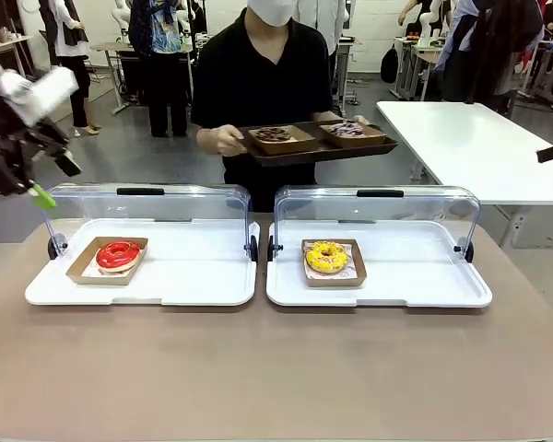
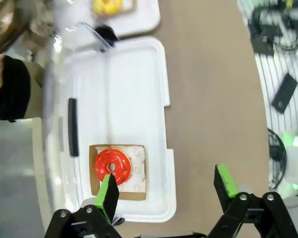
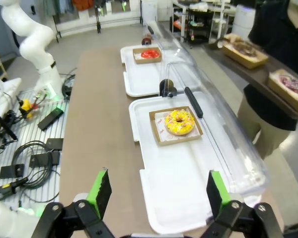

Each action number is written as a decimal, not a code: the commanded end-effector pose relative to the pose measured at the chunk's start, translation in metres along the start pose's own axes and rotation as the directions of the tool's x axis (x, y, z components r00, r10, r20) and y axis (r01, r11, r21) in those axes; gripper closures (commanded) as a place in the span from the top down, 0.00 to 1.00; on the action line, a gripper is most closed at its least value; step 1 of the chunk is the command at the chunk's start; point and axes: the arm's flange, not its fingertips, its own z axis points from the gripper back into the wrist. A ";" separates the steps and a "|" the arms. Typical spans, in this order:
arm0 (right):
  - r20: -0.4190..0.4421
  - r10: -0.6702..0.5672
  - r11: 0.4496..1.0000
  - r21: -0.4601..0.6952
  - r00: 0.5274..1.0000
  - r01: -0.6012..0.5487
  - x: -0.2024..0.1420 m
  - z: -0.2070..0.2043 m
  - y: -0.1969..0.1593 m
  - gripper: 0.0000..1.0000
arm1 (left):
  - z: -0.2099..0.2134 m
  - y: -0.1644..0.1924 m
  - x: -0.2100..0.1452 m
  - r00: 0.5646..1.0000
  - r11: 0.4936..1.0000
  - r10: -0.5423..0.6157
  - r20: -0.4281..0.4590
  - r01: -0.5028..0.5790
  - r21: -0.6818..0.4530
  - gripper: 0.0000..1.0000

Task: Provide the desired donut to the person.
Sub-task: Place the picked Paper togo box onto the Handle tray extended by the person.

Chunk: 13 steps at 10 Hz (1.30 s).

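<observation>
A red-glazed donut (image 1: 118, 255) sits in a cardboard tray on the left white tray (image 1: 166, 285); the left wrist view has the same red donut (image 2: 111, 165) below my open left gripper (image 2: 166, 188). A yellow sprinkled donut (image 1: 326, 257) lies in its cardboard tray on the right white tray (image 1: 415, 285), and this yellow donut (image 3: 179, 122) shows beyond my open right gripper (image 3: 156, 191). The person (image 1: 267, 83) stands at the far side, holding a dark tray (image 1: 318, 147) with a chocolate donut (image 1: 274, 134) and a purple-iced donut (image 1: 347, 129). My left gripper (image 1: 32, 180) hovers high at the far left.
Both white trays have clear hinged lids (image 1: 147, 207) raised open at the back. A white table (image 1: 470, 147) stands at the right rear. Cables and small devices (image 3: 25, 148) lie beside the brown table. The brown tabletop (image 1: 276, 368) in front is bare.
</observation>
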 end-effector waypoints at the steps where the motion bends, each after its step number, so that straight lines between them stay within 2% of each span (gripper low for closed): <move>1: 0.018 0.000 1.000 0.001 1.000 0.000 0.002 -0.001 0.000 1.00 | 0.020 -0.006 -0.060 0.948 0.999 0.044 0.316 -0.039 -0.022 1.00; 2: 0.018 0.000 1.000 0.001 1.000 0.000 0.002 -0.001 0.000 1.00 | 0.028 -0.013 -0.086 0.896 0.998 0.065 0.440 -0.062 -0.021 1.00; 3: 0.018 0.000 1.000 0.001 1.000 0.000 0.002 -0.001 0.000 1.00 | 0.049 0.002 -0.109 0.846 0.996 0.084 0.527 -0.066 -0.053 1.00; 5: 0.018 0.000 1.000 0.001 1.000 0.000 0.002 -0.001 0.000 1.00 | 0.042 -0.008 -0.163 0.742 0.995 0.100 0.663 -0.070 -0.072 1.00; 6: 0.018 0.000 1.000 0.001 1.000 0.000 0.002 -0.001 0.000 1.00 | 0.038 -0.005 -0.184 0.713 0.992 0.122 0.690 -0.085 -0.088 1.00; 8: 0.018 0.000 1.000 0.001 1.000 0.000 0.002 -0.001 0.000 1.00 | 0.036 0.008 -0.211 0.710 0.987 0.160 0.686 -0.122 -0.104 1.00; 9: 0.018 0.000 1.000 0.001 1.000 0.000 0.002 -0.001 0.000 1.00 | 0.033 0.006 -0.222 0.694 0.989 0.149 0.705 -0.118 -0.093 1.00; 10: 0.018 0.000 1.000 0.001 1.000 0.000 0.002 -0.001 0.000 1.00 | 0.025 -0.008 -0.229 0.672 0.988 0.148 0.726 -0.131 -0.080 1.00; 12: 0.018 0.000 1.000 0.001 1.000 0.000 0.002 -0.001 0.000 1.00 | 0.039 0.004 -0.229 0.653 0.989 0.144 0.743 -0.117 -0.089 1.00; 13: 0.018 0.000 1.000 0.001 1.000 0.000 0.002 -0.001 0.000 1.00 | 0.022 -0.005 -0.233 0.685 0.982 0.186 0.704 -0.152 -0.112 1.00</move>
